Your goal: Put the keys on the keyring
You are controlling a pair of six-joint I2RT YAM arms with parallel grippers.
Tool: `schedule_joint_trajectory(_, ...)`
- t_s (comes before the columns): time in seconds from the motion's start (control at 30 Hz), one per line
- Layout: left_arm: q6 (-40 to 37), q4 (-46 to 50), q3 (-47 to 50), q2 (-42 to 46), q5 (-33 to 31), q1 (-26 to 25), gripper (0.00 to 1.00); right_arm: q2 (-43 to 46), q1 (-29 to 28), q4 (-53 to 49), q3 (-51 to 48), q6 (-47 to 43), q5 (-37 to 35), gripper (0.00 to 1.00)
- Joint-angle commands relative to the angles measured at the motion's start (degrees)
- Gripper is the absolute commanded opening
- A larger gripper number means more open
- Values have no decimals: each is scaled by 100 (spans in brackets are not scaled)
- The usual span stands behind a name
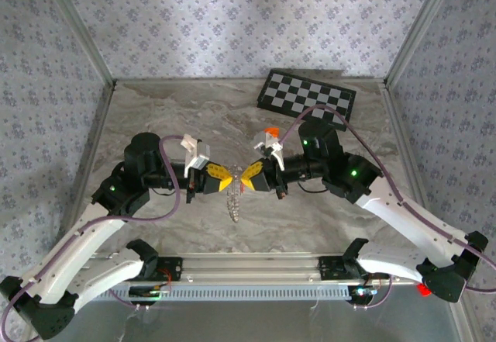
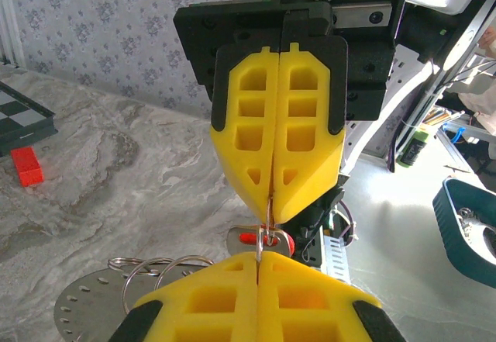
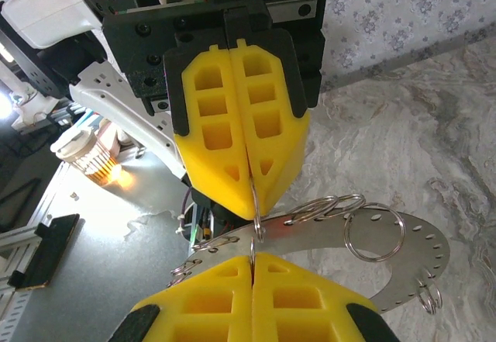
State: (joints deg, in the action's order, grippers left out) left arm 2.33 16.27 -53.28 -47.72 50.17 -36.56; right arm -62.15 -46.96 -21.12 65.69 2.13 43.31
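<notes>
Marble worktop [image 1: 155, 113], with a checkered board [image 1: 306, 99] lying near the far right corner. Both arms meet nose to nose over the middle, a bit toward the near edge. Left gripper [image 1: 224, 177] is clamped tight and so is the right gripper [image 1: 246, 177], each w/ a thin wire loop of the keyring [image 1: 234, 197] pinched in its seam, so it hangs btw them above the worktop. Up close it's a curved metal plate [image 3: 403, 260] full of holes (a few rings [image 3: 374, 233] on it). Red brick [image 2: 29, 165] sits near the board. The key [image 2: 265, 239], tiny red head, is right at the pinched loop btw the tips. Can't tell if it's actually threaded on.
</notes>
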Motion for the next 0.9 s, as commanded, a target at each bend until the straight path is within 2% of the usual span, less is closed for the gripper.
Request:
schedule_joint_trajectory(0.0,-133,-318,-34,72,199,-56,0,-43,9,109,67,15,-11,0)
schedule_joint_trajectory(0.87,-130,-318,-20,80,190,-57,0,119,25,88,-18,66,-166,0)
